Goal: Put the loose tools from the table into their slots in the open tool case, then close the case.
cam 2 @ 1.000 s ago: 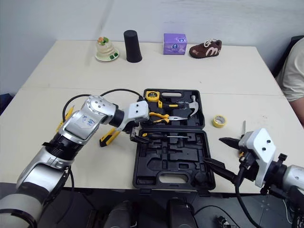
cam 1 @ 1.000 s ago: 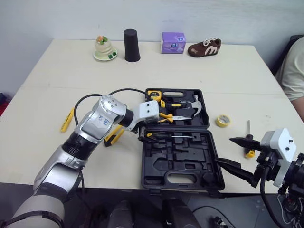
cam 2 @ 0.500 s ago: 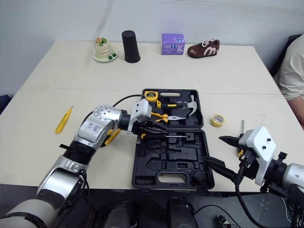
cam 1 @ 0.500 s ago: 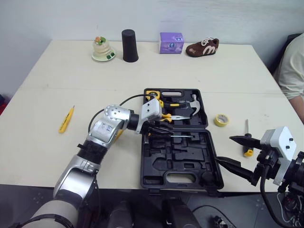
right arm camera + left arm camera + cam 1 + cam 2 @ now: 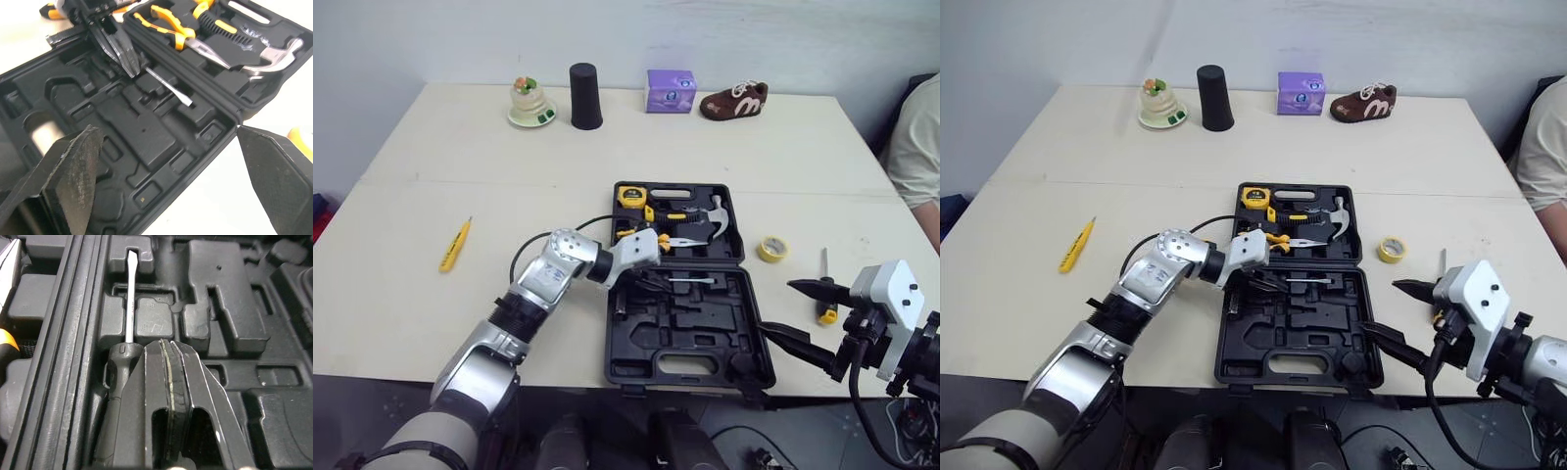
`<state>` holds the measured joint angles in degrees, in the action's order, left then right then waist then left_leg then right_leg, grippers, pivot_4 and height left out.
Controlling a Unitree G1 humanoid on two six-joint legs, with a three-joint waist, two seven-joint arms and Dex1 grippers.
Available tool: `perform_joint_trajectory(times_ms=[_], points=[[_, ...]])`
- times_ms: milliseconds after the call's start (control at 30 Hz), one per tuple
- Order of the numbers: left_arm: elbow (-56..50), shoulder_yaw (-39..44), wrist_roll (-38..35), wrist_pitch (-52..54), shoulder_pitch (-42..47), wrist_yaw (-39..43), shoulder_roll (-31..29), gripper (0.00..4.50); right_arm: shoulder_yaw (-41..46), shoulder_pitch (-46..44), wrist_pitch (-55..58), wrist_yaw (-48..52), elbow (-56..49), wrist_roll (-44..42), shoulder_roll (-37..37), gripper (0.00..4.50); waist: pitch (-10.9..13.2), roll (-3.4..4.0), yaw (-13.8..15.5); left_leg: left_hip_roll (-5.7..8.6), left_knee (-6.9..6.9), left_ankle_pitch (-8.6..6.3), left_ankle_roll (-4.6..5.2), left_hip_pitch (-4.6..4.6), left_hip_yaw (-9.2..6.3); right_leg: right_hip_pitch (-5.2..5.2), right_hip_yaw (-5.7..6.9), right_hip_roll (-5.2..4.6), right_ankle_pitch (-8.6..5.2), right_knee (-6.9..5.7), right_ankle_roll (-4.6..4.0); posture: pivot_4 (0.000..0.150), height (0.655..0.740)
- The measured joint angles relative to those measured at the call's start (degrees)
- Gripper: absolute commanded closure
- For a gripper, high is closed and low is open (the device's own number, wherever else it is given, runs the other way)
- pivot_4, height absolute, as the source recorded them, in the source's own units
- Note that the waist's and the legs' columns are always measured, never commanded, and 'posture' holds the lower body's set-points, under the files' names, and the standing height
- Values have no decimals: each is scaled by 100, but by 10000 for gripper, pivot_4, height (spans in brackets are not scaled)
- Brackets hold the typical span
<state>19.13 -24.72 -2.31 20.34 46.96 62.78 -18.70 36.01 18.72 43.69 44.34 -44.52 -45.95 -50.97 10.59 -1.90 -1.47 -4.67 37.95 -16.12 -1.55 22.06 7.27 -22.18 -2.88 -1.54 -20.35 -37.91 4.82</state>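
Observation:
The black tool case (image 5: 705, 328) lies open at the table's near middle. Its far half holds a tape measure (image 5: 629, 194), yellow-handled pliers (image 5: 651, 235) and a hammer (image 5: 710, 217). A black-handled screwdriver (image 5: 129, 298) lies in a slot at the near half's far edge. My left gripper (image 5: 651, 282) is shut, its tips right beside that screwdriver's handle with nothing between them. My right gripper (image 5: 778, 308) stands open at the case's right near corner. Loose on the table are a yellow tester pen (image 5: 454, 244), a yellow tape roll (image 5: 771, 249) and a small yellow-handled screwdriver (image 5: 824, 294).
Along the far edge stand a figurine dish (image 5: 530, 103), a black cup (image 5: 585, 95), a purple box (image 5: 670, 89) and a brown shoe (image 5: 734, 99). A person (image 5: 915, 147) sits at the right edge.
My left gripper went from open to shut and slid right over the case's near half, next to the screwdriver. The right gripper stayed where it was.

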Motion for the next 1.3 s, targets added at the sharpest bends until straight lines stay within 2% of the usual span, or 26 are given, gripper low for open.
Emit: perform_joint_trajectory(times_ms=[133, 233, 467, 600, 867, 1033, 1133, 1300], points=[[-36, -102, 141, 73, -1, -142, 1, 44582, 0, 48, -4, 44, 2, 70, 0, 0, -14, -3, -15, -2, -10, -36, 32, -83, 0, 86, 0, -3, -1, 20, -1, 1500, 7296], [-48, -34, 115, 85, -38, -191, 40, 44582, 0, 75, -8, 55, 3, 120, 0, 0, -19, -1, -13, -6, -11, -38, 34, -84, 0, 88, 0, -6, -1, 20, -1, 1500, 7296], [-55, 804, -617, 378, -100, -2, 72, 44582, 0, 77, -108, 119, 50, 202, 2, 0, -14, 5, -12, -8, -11, -38, 29, -54, 1, 57, 0, -2, -2, 23, -2, 1500, 7296], [11, 1020, -658, 255, 6, -70, 79, 44582, -89, 17, -129, 115, 147, 225, 2, 0, -14, 4, -11, -3, -11, -38, 29, -55, 3, 60, 0, -4, -2, 25, -2, 1500, 7296], [344, 610, -287, 175, 4, -130, 174, 44582, -264, -94, -133, 94, 205, 317, 2, 0, -13, 4, -12, -3, -15, -39, 29, -54, 3, 59, 0, -3, -2, 33, -2, 1500, 7296], [305, 200, 35, 168, 236, -48, 21, 44582, -325, -83, -133, 78, 210, 336, 6, 0, -17, 2, -12, -5, -20, -40, 28, -63, 2, 69, 0, -3, -2, 38, -2, 1500, 7296], [197, -101, 357, 33, 271, -100, -24, 44582, -327, -7, -133, 34, 210, 409, 26, 0, -75, -12, -14, -5, -53, -40, 29, -91, 7, 87, -5, -11, -2, 51, -3, 1500, 7296], [208, -114, 401, 60, 244, -241, 59, 44582, -320, 142, -133, -28, 183, 437, 168, 0, -147, -20, -13, -15, -68, -39, 32, -98, 4, 90, -10, -20, -4, 55, -7, 1500, 7296]])
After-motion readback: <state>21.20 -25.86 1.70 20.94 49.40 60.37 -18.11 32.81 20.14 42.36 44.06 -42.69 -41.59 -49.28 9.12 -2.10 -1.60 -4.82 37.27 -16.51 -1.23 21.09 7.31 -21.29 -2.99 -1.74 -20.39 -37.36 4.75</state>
